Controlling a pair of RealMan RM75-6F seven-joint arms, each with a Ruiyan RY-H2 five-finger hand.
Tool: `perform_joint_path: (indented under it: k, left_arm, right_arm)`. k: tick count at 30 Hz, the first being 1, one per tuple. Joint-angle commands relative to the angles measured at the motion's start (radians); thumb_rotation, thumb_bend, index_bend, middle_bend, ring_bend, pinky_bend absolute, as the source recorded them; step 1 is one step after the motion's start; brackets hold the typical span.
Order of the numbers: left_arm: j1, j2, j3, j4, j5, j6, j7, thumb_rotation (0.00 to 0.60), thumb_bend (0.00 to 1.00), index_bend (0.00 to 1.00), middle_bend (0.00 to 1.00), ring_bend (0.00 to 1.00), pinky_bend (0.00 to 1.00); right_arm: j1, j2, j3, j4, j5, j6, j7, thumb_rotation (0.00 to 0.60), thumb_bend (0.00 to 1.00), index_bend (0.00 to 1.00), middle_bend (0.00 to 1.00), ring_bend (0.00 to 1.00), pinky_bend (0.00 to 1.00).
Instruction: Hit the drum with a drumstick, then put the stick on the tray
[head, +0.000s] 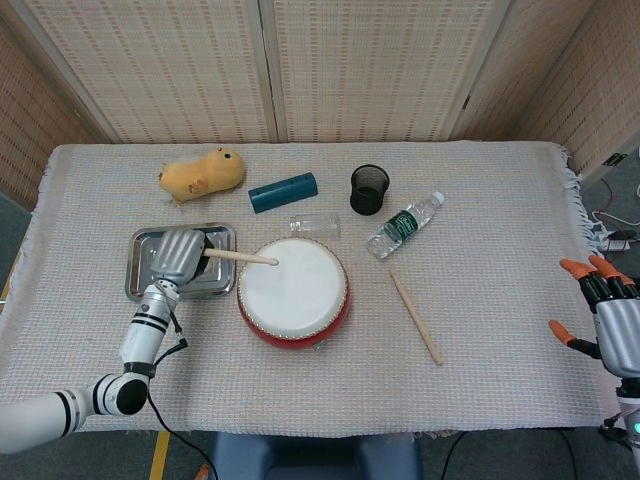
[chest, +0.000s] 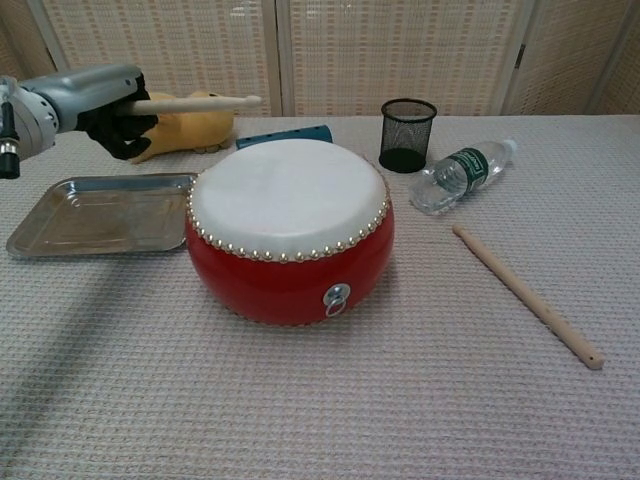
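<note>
The left hand (chest: 105, 105) grasps a wooden drumstick (chest: 195, 102) and holds it level in the air, its tip pointing away from the hand over the white skin of the red drum (chest: 290, 235), clear of it. Directly below the hand lies the metal tray (chest: 95, 215), touching nothing it holds. Behind the hand sits a yellow plush toy (head: 203, 173). The right hand (head: 600, 310) hangs well off to the far side at the table's edge, fingers spread and released. Between it and the drum a second drumstick (head: 415, 316) lies flat on the cloth
</note>
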Motion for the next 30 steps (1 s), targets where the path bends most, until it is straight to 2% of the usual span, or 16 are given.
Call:
perform_joint_path:
  k: [1,6,8,9,14,18,20,24,27,30]
  left_arm:
    - [-0.019,-0.006,0.046,0.038,-0.004,-0.048,0.123,0.6,0.74,1.0,1.0,1.0,1.0]
    - [-0.047,-0.056,0.115,0.136,0.02,-0.038,0.277,0.6,0.74,1.0,1.0,1.0,1.0]
    - [-0.049,-0.056,0.121,0.136,0.013,-0.042,0.297,0.6,0.74,1.0,1.0,1.0,1.0]
    - [-0.045,-0.053,0.111,0.122,0.008,-0.039,0.279,0.6,0.74,1.0,1.0,1.0,1.0]
    - [0.008,-0.027,-0.008,0.025,0.007,0.024,0.019,0.6,0.74,1.0,1.0,1.0,1.0]
    - [0.023,-0.017,-0.032,0.012,0.039,0.051,-0.055,0.6,0.73,1.0,1.0,1.0,1.0]
    - [0.02,-0.01,-0.023,0.013,0.04,0.028,-0.056,0.6,0.73,1.0,1.0,1.0,1.0]
    - [-0.001,-0.033,0.035,0.076,0.073,0.015,0.048,0.6,0.73,1.0,1.0,1.0,1.0]
    - [-0.021,-0.049,0.084,0.124,0.062,-0.042,0.134,0.6,0.73,1.0,1.0,1.0,1.0]
    - [-0.028,-0.06,0.096,0.149,0.051,-0.037,0.196,0.6,0.73,1.0,1.0,1.0,1.0]
  right_arm:
    - [0.001,-0.001,0.001,0.003,0.003,-0.002,0.002,0.6,0.18,0.17,0.21,0.08,0.22]
    - [0.002,0.0,0.001,0.004,0.003,-0.004,0.001,0.6,0.18,0.17,0.21,0.08,0.22]
    - [0.002,0.001,0.002,0.003,0.003,-0.003,0.001,0.6,0.18,0.17,0.21,0.08,0.22]
    - [0.002,0.001,0.002,0.003,0.003,-0.002,0.002,0.6,0.18,0.17,0.21,0.08,0.22]
    - [0.002,0.0,0.001,0.002,0.002,-0.002,0.001,0.6,0.18,0.17,0.21,0.08,0.22]
    - [0.001,0.0,0.001,0.001,0.0,0.001,0.001,0.6,0.18,0.17,0.21,0.08,0.22]
    - [0.0,-0.001,0.0,0.002,0.001,0.001,0.002,0.6,0.18,0.17,0.21,0.08,0.22]
    - [-0.001,-0.002,0.0,0.005,0.004,-0.001,0.003,0.6,0.18,0.17,0.21,0.08,0.22]
    - [0.0,-0.002,0.0,0.006,0.005,-0.002,0.003,0.6,0.18,0.17,0.21,0.08,0.22]
    - [-0.001,-0.001,0.0,0.005,0.005,0.0,0.002,0.6,0.18,0.17,0.21,0.08,0.22]
